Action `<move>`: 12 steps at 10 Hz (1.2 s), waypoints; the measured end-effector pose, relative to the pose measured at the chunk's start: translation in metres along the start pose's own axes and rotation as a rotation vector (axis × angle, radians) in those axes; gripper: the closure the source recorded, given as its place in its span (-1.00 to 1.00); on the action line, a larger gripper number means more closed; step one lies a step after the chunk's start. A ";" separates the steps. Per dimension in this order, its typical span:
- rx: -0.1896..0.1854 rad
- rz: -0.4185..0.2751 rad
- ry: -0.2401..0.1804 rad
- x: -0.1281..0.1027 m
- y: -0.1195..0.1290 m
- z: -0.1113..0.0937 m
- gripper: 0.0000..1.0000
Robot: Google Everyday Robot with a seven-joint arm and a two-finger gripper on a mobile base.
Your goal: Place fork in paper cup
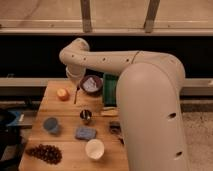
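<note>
Right now my arm (120, 60) bends over the far side of the wooden counter (70, 150), and my gripper (76, 86) hangs well above the boards near the far edge, between the orange fruit (62, 94) on one side and the dark bowl (92, 84) on the other. A slim dark stick, which I take to be the fork (76, 95), hangs straight down from my gripper, its lower end just beside the orange fruit; whether it touches the counter I cannot tell. It sits in line with my fingers, so they seem to be holding it, though the fingers themselves are hidden under my wrist and I cannot tell how wide they stand. The paper cup (94, 148) stands upright near the front edge, well apart from the fork. Between them, about the middle of the counter, stands a small metal cup (86, 116). A blue sponge (85, 133) lies just in front of that cup, and a grey-blue round thing (51, 125) sits toward the left edge. A heap of dark grapes (45, 153) fills the front left corner. A green tray (109, 90) lies by the bowl, partly behind my arm.
</note>
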State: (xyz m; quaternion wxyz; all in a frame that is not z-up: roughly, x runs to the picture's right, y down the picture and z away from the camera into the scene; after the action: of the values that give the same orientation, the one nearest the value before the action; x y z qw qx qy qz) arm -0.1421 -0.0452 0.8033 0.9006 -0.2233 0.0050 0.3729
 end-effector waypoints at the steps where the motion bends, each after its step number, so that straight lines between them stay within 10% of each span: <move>1: 0.006 0.004 0.003 0.003 -0.002 -0.004 0.82; 12: 0.044 0.022 0.099 0.048 -0.002 -0.083 0.82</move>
State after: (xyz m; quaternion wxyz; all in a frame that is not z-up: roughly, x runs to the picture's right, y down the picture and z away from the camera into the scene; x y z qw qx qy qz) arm -0.0931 -0.0474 0.7210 0.8998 -0.2217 0.0603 0.3710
